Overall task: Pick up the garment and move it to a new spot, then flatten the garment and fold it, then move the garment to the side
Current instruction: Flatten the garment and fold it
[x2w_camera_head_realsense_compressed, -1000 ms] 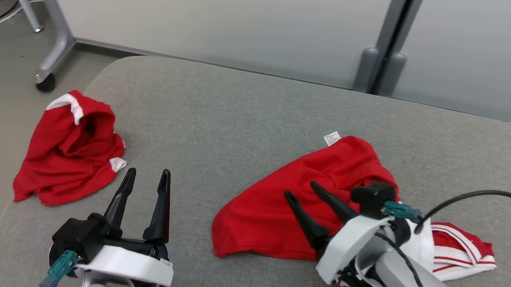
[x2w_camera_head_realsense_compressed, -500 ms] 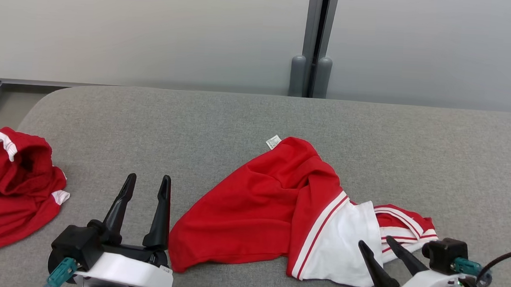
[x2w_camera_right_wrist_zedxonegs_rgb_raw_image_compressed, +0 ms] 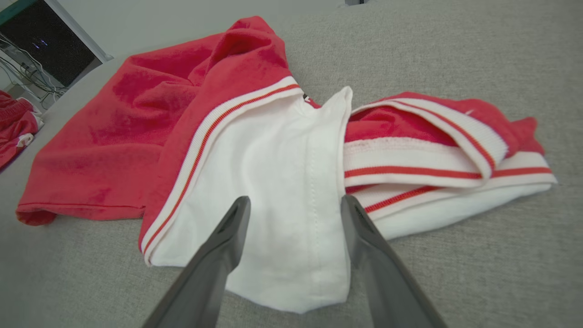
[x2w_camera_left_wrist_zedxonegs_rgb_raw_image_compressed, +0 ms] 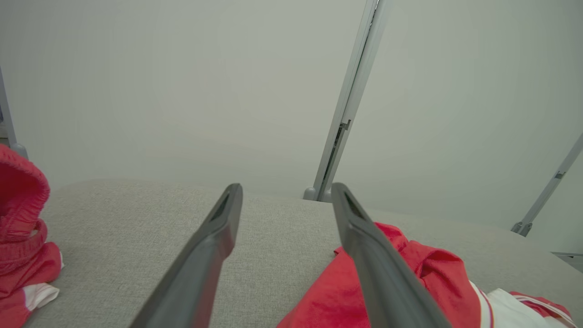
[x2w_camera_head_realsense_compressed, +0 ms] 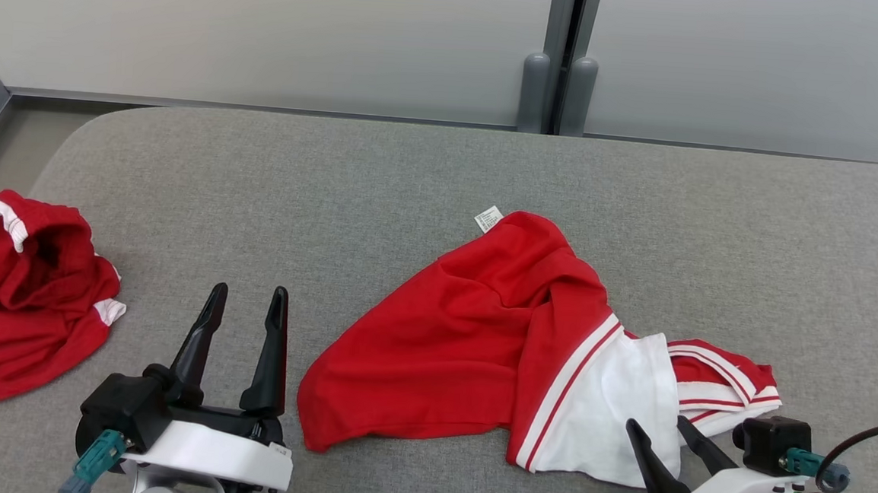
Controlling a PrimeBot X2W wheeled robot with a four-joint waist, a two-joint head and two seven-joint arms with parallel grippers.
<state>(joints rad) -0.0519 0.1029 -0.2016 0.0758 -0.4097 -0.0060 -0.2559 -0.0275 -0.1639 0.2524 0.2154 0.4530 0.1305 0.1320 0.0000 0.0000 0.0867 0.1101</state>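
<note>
The right gripper (x2w_camera_head_realsense_compressed: 655,421), two long, dark, tapered fingers of smooth matte material, stands spread wide with nothing held. It is poised at the near edge of the crumpled red-and-white knit garment (x2w_camera_head_realsense_compressed: 464,339). In the right wrist view its tips frame a smooth white panel (x2w_camera_right_wrist_zedxonegs_rgb_raw_image_compressed: 282,182) with a straight stitched seam; whether they touch the cloth is hard to tell from this angle. Just right of the fingers lies a ribbed white band (x2w_camera_right_wrist_zedxonegs_rgb_raw_image_compressed: 410,164) with thin red stripes, folded over itself. Beyond and to the left, soft red jersey spreads in broad, shallow folds, and a small white label (x2w_camera_head_realsense_compressed: 489,219) sticks out at the far edge. The garment lies on a grey woven cushioned surface (x2w_camera_head_realsense_compressed: 298,184) with a rounded corner. The left gripper (x2w_camera_head_realsense_compressed: 249,290), likewise spread and empty, hovers over bare grey weave just left of the garment's red corner. Further left, well apart, sits a rumpled red heap of cloth with white trim (x2w_camera_head_realsense_compressed: 16,312). Behind it all stand pale smooth wall panels (x2w_camera_head_realsense_compressed: 269,30) joined by a grey upright post (x2w_camera_head_realsense_compressed: 565,56).
</note>
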